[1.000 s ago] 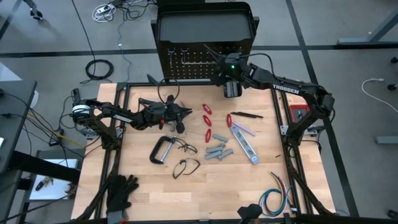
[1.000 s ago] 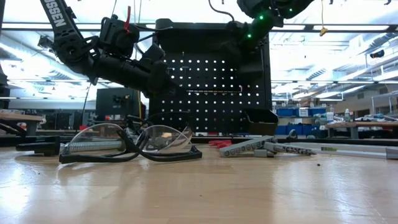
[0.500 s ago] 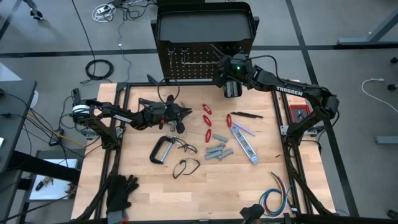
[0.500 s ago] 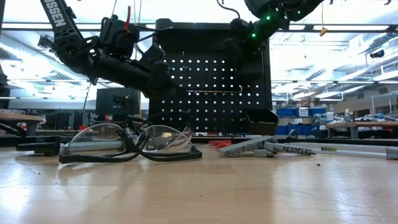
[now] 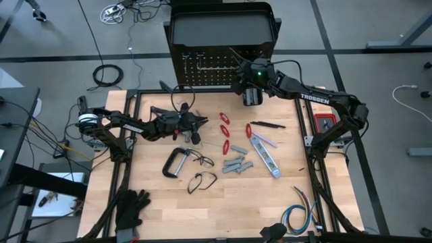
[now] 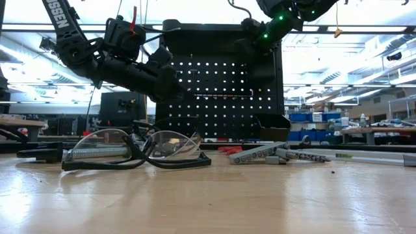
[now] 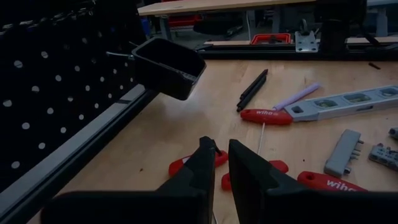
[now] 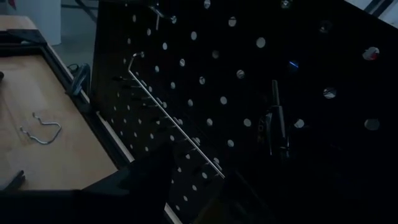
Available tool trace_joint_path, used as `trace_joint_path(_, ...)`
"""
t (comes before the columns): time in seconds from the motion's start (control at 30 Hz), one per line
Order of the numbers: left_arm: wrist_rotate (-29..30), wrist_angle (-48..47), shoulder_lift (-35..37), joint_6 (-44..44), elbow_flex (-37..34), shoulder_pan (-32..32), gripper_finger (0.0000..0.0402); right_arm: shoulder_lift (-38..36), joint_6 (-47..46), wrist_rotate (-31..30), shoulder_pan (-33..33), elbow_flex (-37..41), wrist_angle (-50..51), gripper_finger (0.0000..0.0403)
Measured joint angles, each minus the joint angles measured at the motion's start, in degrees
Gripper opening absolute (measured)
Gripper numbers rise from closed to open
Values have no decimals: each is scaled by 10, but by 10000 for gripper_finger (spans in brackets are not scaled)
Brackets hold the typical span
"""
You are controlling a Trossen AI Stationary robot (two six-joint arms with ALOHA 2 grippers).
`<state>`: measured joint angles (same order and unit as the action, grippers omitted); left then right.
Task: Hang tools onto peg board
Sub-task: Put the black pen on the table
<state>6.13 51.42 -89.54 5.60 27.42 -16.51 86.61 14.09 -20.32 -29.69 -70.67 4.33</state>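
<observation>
The black peg board (image 5: 210, 65) stands upright at the table's far edge, with a small black bin (image 7: 169, 65) low on it. A dark tool (image 8: 275, 124) hangs on its face. My right gripper (image 8: 199, 182) is open and raised just in front of the board (image 8: 205, 74), touching nothing. My left gripper (image 7: 222, 157) is shut above the middle of the table, holding nothing. Beyond it, red-handled screwdrivers (image 5: 225, 132), a black C-clamp (image 5: 174, 163), a silver flat bar (image 5: 265, 156) and grey metal pieces (image 5: 237, 163) lie flat on the wood.
Safety glasses (image 5: 201, 181) lie near the clamp. Black gloves (image 5: 131, 206) sit at the near left corner and a coloured wire bundle (image 5: 298, 212) at the near right. A loose silver hook (image 8: 41, 133) lies on the table by the board's foot. A long silver rod (image 8: 174, 127) crosses the board.
My right arm's wrist has turned a little in front of the peg board, and its gripper has stayed open.
</observation>
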Motion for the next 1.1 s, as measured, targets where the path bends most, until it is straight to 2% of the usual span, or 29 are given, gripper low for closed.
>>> trace_joint_path(0.47,0,-2,0,0,0,0,46,-6,12,-7,8,1,-12,268)
trace_joint_path(0.67,0,-2,0,0,0,0,46,-22,18,23,19,-1,-22,267)
trace_joint_path(1.1,7,-2,0,2,0,0,46,-16,22,-9,15,6,12,250)
